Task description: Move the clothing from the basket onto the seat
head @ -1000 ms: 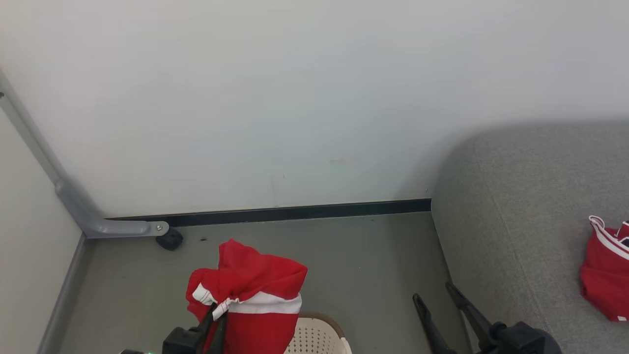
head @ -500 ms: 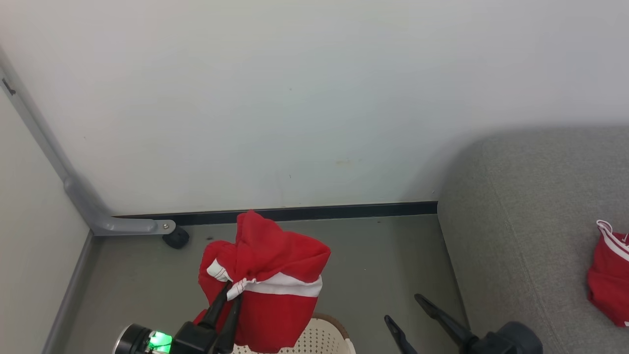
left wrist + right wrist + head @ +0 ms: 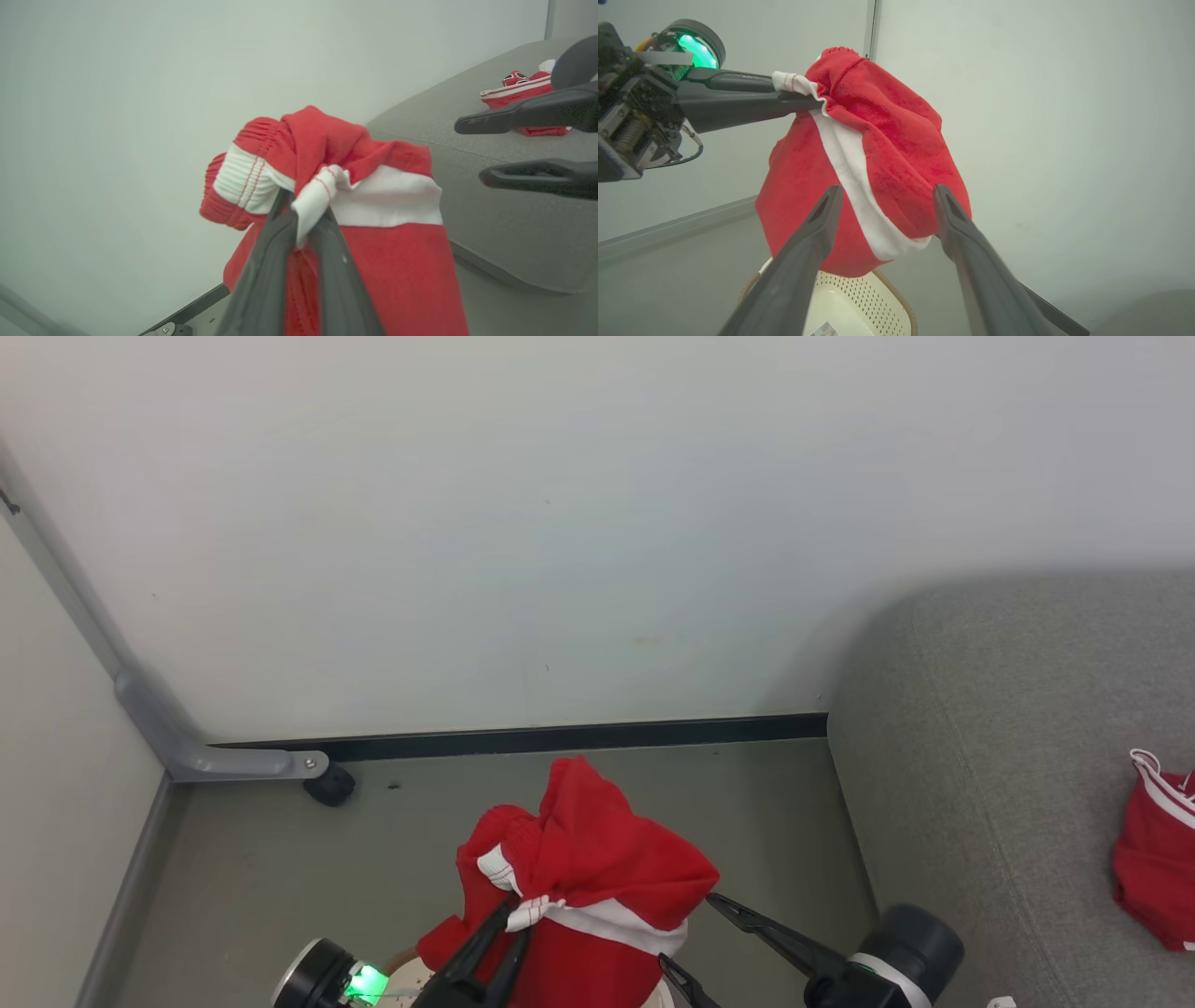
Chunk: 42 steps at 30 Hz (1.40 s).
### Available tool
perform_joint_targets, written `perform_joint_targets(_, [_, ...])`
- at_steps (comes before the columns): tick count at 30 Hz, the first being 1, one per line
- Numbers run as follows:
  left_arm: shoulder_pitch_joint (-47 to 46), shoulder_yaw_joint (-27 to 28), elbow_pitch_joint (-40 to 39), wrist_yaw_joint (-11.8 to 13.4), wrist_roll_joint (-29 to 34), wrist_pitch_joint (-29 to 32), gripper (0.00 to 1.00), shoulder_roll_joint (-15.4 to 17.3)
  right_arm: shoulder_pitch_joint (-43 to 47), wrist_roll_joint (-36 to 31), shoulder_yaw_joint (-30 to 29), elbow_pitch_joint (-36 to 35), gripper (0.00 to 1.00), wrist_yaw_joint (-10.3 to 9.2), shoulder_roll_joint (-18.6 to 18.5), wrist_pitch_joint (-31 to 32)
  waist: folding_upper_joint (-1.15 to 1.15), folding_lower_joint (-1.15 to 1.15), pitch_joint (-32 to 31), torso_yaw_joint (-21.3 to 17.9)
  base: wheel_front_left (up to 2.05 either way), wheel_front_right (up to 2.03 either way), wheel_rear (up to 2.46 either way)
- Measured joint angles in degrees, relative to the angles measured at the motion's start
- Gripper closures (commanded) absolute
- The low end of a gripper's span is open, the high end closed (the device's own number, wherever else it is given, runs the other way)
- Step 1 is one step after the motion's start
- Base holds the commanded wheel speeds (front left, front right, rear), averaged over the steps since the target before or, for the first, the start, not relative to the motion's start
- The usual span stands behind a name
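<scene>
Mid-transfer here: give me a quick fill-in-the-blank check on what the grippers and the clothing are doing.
The left gripper is shut on a red garment with a ____ stripe.
The right gripper has its jaws ____.
A second garment lies on the seat, on the robot's ____ side.
Missing: white; open; right.

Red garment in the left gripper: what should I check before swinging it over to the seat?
1. Grip: ok. The left gripper is shut on the red garment at its white trim.
2. Lift-off: cannot tell. The hem hangs close over the basket rim.
3. Path: not ok. The open right gripper sits between garment and seat, fingers beside the cloth.
4. Landing spot: ok. Bare grey fabric lies left of the other garment on the seat.
</scene>
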Motion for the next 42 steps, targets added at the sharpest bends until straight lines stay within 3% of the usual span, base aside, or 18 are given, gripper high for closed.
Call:
perform_joint_targets(24, [-2.7,-10.6,-4.3,-1.5,4.5,0.0,1.00,3.9,-8.3,-1.2,10.4,7.9,0.00,0.01,0.7,0.2,0.00,0.00,1.3,1.5,0.00,0.00,0.00])
perform_joint_targets(35, [-4.0,-15.2,-6.1,-1.5,4.4,0.0,1.00,4.7,-9.8,1.5,10.9,11.6,0.00,0.01,3.1,0.2,0.00,0.00,1.5,1.8,0.00,0.00,0.00])
perform_joint_targets(36, [-4.0,-15.5,-6.1,-1.5,4.4,0.0,1.00,4.8,-9.8,1.7,10.8,11.9,0.26,0.01,3.4,0.2,0.00,0.00,1.5,1.8,0.00,0.00,0.00])
perform_joint_targets(37, [-4.1,-15.8,-6.1,-1.5,4.4,0.0,1.00,4.9,-9.8,2.0,10.6,12.3,0.96,0.02,3.7,0.2,0.00,0.00,1.5,1.8,0.00,0.00,0.00])
perform_joint_targets(38, [-4.1,-16.0,-6.1,-1.5,4.3,0.0,1.00,4.9,-9.8,2.3,10.3,12.6,1.00,0.02,4.0,0.2,0.00,0.00,1.5,1.8,0.00,0.00,0.00])
perform_joint_targets(42, [-4.2,-16.1,-6.1,-1.5,3.8,0.0,1.00,5.1,-9.7,3.6,9.5,13.4,1.00,0.05,4.5,0.1,0.00,0.00,1.5,2.0,0.00,0.00,0.00])
